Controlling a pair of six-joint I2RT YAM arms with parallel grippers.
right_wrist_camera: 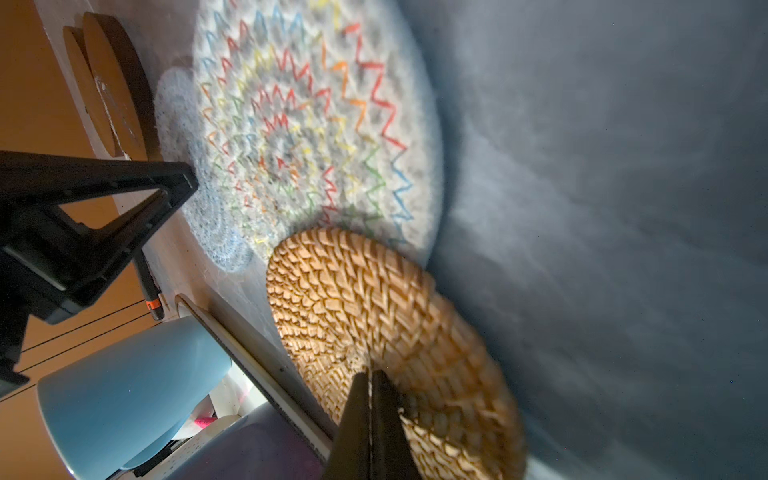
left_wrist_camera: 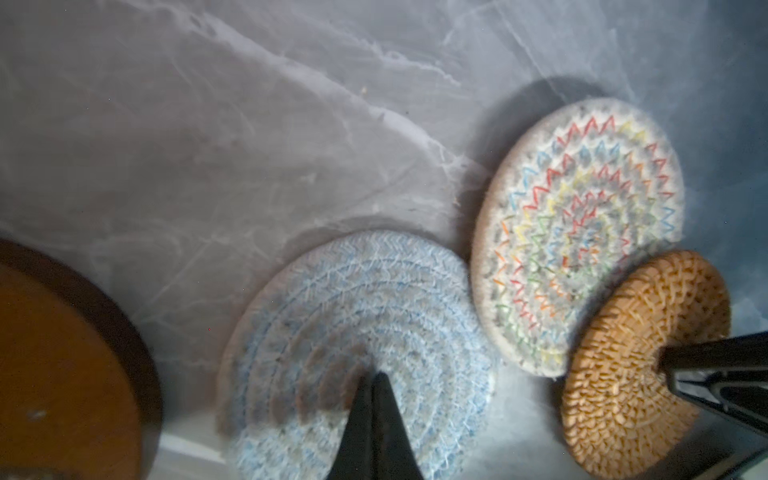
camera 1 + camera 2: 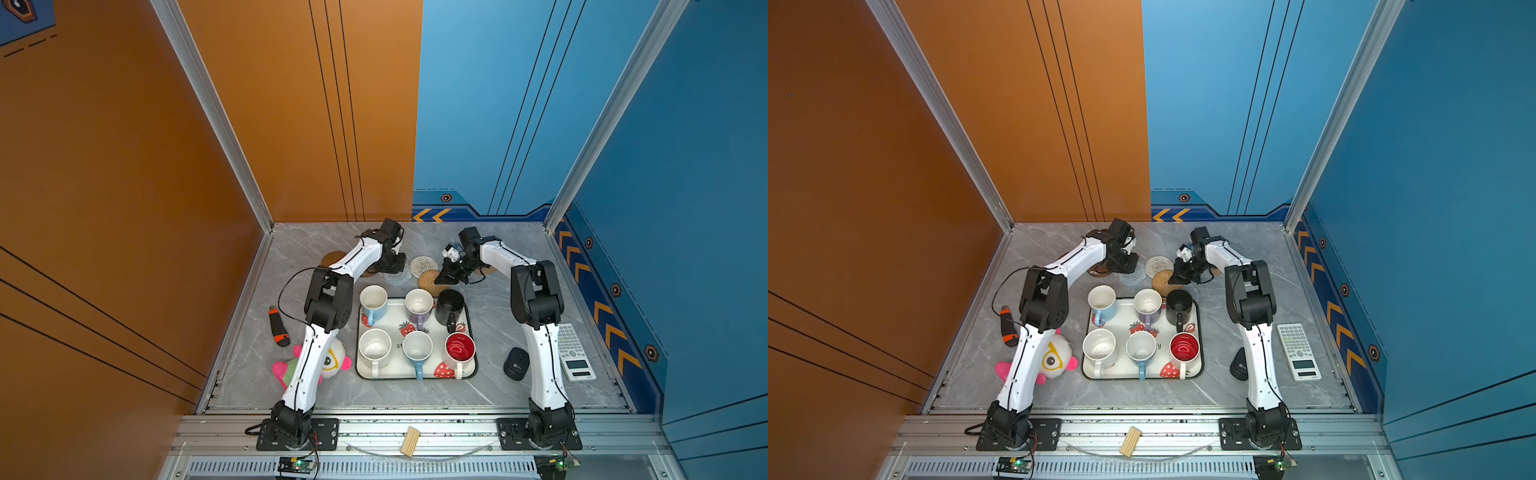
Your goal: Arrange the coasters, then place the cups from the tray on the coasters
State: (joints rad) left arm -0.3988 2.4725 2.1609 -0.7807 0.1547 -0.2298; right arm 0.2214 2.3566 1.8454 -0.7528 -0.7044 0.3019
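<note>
My left gripper (image 2: 374, 376) is shut, its tip resting on the grey woven coaster (image 2: 353, 311). My right gripper (image 1: 370, 374) is also shut, tip down on the tan rattan coaster (image 1: 374, 299), which overlaps the cream woven coaster (image 1: 303, 124). In both top views these three coasters cluster behind the tray (image 3: 415, 376): grey (image 3: 397, 277), cream (image 3: 424, 266), rattan (image 3: 430, 280). A brown disc (image 3: 334, 258) lies left of them. On the tray stand several cups: light blue (image 3: 372, 301), lavender (image 3: 419, 302), black (image 3: 450, 307), speckled cream (image 3: 375, 347), light blue (image 3: 417, 348), red-inside (image 3: 460, 348).
An orange-and-black screwdriver (image 3: 278, 326) and a plush toy (image 3: 332, 361) lie left of the tray under the left arm. A black mouse (image 3: 516, 363) and a calculator (image 3: 575, 351) lie to its right. A wooden block (image 3: 410, 441) sits on the front rail.
</note>
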